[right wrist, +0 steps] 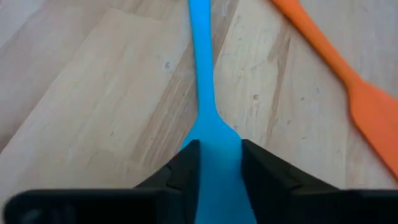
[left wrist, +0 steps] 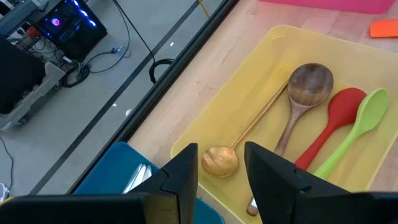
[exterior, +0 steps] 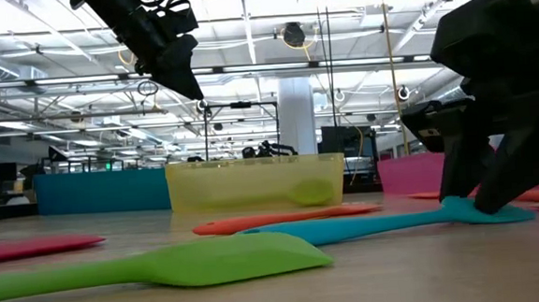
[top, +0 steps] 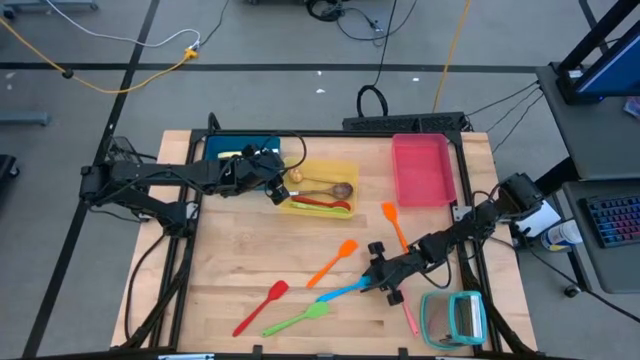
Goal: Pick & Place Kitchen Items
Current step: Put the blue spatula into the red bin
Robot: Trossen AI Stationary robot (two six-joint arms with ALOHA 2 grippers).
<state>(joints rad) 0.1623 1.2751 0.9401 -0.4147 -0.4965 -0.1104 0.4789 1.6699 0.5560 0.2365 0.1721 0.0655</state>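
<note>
Straddling the blue spatula (right wrist: 205,93) on the table, the right gripper (right wrist: 219,165) seems closed against it; the left gripper (left wrist: 221,171) hovers open-jawed and empty above the yellow tray (left wrist: 249,81).

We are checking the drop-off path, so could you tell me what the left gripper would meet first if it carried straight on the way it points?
Probably the small golden spoon lying in the yellow tray: it shows directly between the left gripper's open fingers, though depth is unclear.
</note>
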